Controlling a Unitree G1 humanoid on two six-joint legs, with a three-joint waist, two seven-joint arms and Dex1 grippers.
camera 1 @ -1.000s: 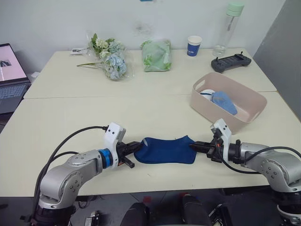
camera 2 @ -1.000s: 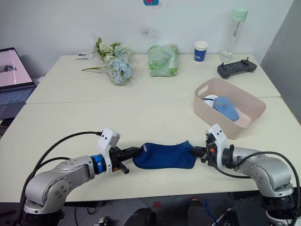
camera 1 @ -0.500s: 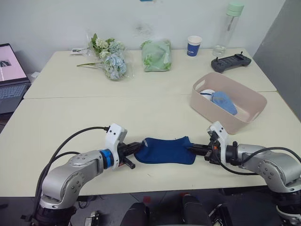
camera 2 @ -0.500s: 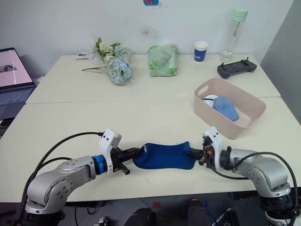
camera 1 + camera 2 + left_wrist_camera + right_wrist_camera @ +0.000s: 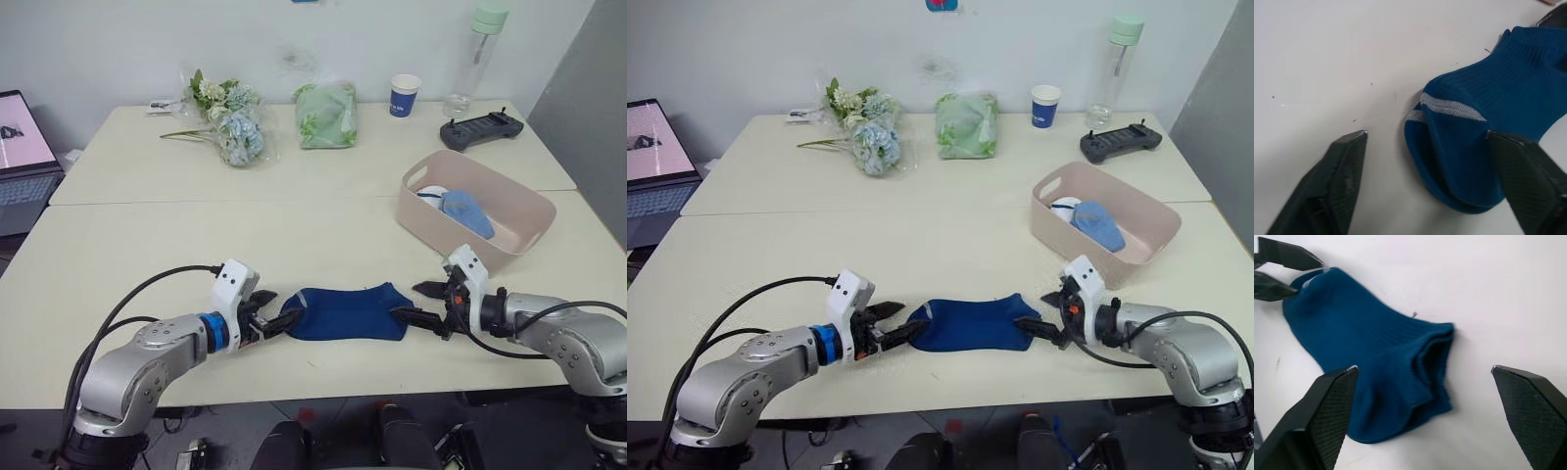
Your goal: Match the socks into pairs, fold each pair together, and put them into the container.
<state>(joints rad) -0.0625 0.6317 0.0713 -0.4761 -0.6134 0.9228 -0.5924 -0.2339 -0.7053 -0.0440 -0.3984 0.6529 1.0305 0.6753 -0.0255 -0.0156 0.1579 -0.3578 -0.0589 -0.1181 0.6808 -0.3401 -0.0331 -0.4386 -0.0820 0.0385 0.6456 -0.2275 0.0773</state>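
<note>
Navy socks (image 5: 348, 312): lying flat near the table's (image 5: 147, 284) front edge, about midway along it; seemingly two stacked, though the layers are hard to separate.
Left gripper (image 5: 270, 318): fingers standing spread, straddling the toe end with its grey stripe, pinching nothing.
Right gripper (image 5: 425, 304): fingers likewise spread wide at the cuff end, nothing held.
Handling: soft, light, limp knit; probably sagging and sliding apart when lifted. Best pinched through both layers at cuff or toe.
Container (image 5: 520, 200): sitting toward the table's right edge, holding a light blue sock (image 5: 467, 211) and a white sock (image 5: 429, 195).
</note>
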